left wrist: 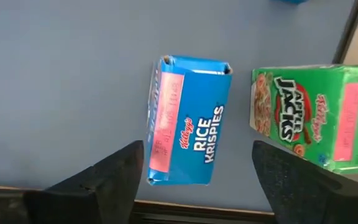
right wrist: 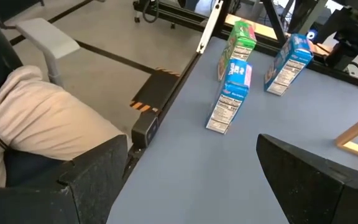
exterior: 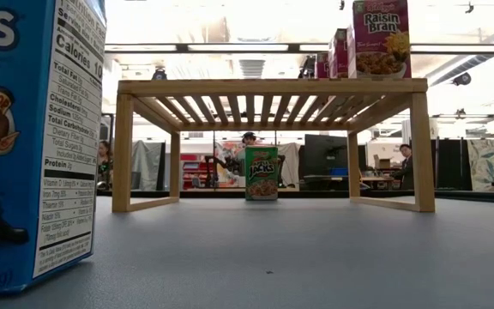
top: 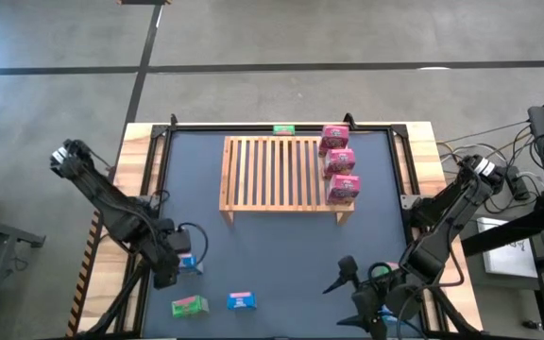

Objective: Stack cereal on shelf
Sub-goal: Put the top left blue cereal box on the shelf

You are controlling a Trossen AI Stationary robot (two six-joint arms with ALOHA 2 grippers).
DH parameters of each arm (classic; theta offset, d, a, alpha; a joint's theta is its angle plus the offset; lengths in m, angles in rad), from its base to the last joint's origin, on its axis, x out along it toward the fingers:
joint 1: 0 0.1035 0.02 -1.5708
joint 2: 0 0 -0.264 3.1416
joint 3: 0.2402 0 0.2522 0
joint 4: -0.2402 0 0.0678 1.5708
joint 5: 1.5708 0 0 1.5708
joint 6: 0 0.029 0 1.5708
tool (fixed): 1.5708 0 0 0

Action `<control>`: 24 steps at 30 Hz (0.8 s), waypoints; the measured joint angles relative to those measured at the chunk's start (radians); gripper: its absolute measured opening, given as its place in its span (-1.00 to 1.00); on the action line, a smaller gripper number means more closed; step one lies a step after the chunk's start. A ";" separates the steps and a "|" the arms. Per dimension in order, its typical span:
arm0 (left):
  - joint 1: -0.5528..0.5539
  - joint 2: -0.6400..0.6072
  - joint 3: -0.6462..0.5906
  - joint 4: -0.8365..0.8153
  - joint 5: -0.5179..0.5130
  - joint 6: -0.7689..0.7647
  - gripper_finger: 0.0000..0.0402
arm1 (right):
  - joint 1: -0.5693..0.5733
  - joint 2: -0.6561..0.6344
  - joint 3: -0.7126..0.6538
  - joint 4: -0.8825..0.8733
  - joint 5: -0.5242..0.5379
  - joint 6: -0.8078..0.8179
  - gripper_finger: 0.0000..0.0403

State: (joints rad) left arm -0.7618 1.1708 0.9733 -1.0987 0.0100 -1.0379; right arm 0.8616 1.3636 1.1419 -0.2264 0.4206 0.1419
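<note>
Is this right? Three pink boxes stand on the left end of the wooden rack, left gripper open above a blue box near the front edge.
Not quite. The three pink boxes stand on the right end of the wooden rack, not the left; the high view shows it. The rest holds: the left gripper is open over the blue box near the table's front edge.

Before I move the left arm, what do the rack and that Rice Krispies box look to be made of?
The rack looks like light, unpainted wood: pale grain, parallel slats, square legs in the low view. The Rice Krispies box looks like thin printed cardboard with a slightly glossy finish: folded end flaps and sharp creased edges show. It lies ahead of the open left gripper.
</note>
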 joint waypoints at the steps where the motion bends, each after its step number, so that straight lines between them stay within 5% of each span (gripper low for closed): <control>1: -0.007 0.005 -0.001 0.000 -0.004 -0.004 0.44 | 0.000 0.000 0.000 0.000 0.000 -0.001 0.73; 14: -0.025 0.104 -0.033 -0.002 -0.020 -0.010 0.47 | 0.000 0.000 0.000 0.000 0.002 -0.002 0.73; 24: -0.025 0.102 -0.048 0.006 -0.016 0.008 -0.05 | 0.000 0.000 0.000 0.000 0.002 -0.003 0.73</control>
State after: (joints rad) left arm -0.7868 1.2730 0.9252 -1.0928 -0.0063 -1.0302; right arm 0.8616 1.3636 1.1416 -0.2260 0.4221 0.1390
